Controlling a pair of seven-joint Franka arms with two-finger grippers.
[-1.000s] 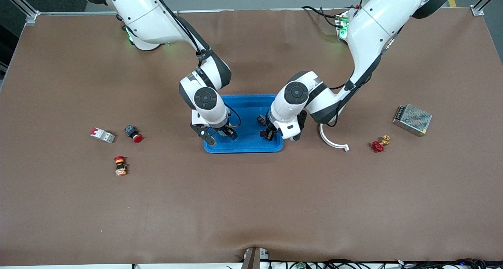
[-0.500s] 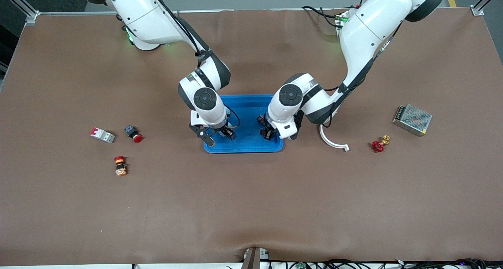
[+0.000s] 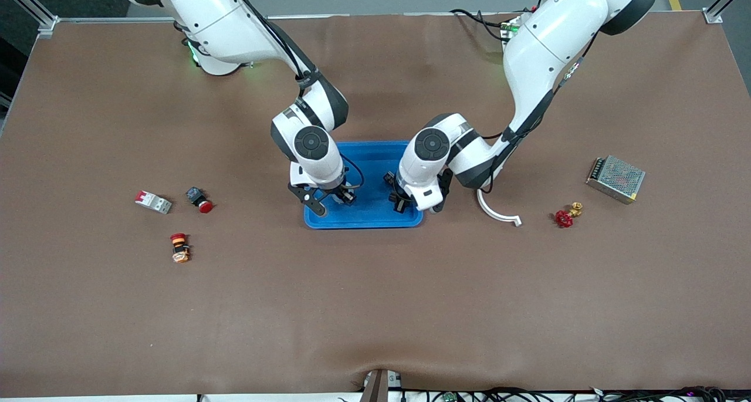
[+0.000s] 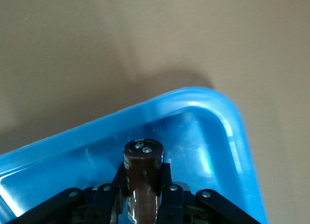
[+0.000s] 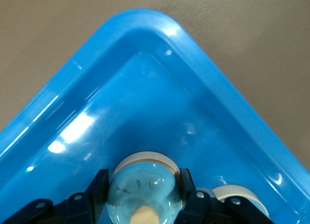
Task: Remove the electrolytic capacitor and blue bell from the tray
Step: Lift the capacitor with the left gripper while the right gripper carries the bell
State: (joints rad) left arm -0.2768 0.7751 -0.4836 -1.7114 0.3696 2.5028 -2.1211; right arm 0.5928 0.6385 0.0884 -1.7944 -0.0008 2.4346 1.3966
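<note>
Left gripper (image 4: 142, 195): I see it clamping the capacitor (image 4: 142, 178) over the tray (image 4: 232, 132).
Right gripper (image 5: 144, 197): pinching, probably, the bell (image 5: 143, 185) in the tray.

- Right arm reaches from its base down toward the table's middle, wrist bent so the right pincer (image 3: 330, 201) points downward.
- Right pincer's fingers (image 5: 97, 187) are closed on the bell (image 5: 144, 190).
- Left arm arches high, elbow folded, left pincer (image 3: 398, 201) pointing down.
- Its fingers (image 4: 167, 183) are clamped on the capacitor (image 4: 142, 178).
</note>
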